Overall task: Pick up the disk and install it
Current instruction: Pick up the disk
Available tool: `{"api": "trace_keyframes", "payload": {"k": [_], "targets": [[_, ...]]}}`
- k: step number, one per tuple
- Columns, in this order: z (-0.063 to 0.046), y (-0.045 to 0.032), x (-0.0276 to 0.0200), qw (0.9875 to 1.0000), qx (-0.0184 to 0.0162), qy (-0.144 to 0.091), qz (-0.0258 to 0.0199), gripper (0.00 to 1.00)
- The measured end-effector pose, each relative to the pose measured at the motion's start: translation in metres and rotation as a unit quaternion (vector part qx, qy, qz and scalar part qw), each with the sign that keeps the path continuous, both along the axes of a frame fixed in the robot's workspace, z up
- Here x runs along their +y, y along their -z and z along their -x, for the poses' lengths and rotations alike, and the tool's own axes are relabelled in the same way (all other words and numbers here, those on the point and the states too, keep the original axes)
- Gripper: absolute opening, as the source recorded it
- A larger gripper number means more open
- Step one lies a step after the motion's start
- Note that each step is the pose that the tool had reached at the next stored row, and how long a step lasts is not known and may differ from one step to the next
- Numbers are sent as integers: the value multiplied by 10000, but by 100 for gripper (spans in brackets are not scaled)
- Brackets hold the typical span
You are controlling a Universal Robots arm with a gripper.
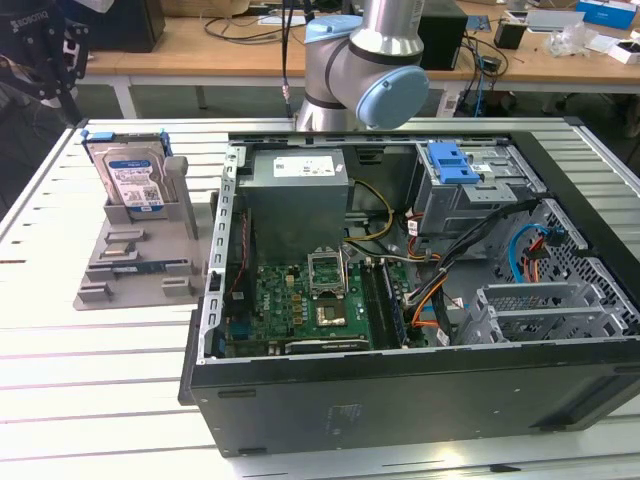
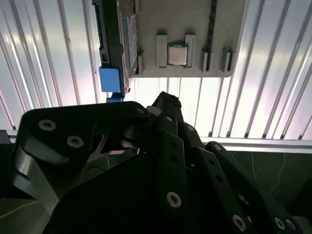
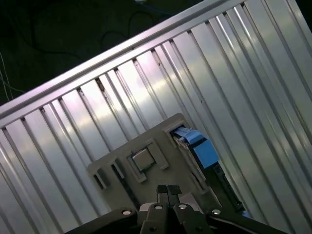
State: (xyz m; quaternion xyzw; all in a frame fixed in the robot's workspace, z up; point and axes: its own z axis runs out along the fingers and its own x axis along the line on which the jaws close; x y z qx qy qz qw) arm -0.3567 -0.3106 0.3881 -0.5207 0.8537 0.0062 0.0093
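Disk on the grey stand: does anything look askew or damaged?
Nothing stands out. The flat silver disk in a blue plastic bracket stands upright in the grey plastic stand, seated squarely, with no visible damage.

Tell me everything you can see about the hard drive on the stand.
The disk is a flat silver drive with a white-and-blue label, framed by a blue plastic bracket. It stands upright on edge in the grey stand, on the exterior view's left of the open computer case. Only the stand touches it.
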Motion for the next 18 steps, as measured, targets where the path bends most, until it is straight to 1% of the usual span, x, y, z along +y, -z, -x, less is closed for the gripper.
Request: {"api": "trace_keyframes", "payload": {"k": [3, 5, 9, 10, 12, 14, 16, 17, 18], "targets": [[0, 0, 0, 9998, 0, -215, 0, 11], [0, 0, 0, 9990, 0, -437, 0, 11], [0, 0, 0, 9976, 0, -690, 0, 11], [0, 0, 0, 9968, 0, -796, 0, 11], [0, 0, 0, 9958, 0, -917, 0, 11], [0, 0, 0, 9944, 0, -1056, 0, 11], [0, 0, 0, 9929, 0, -1191, 0, 11], [0, 0, 0, 9918, 0, -1281, 0, 11], [0, 0, 0, 9909, 0, -1346, 0, 11]]}}
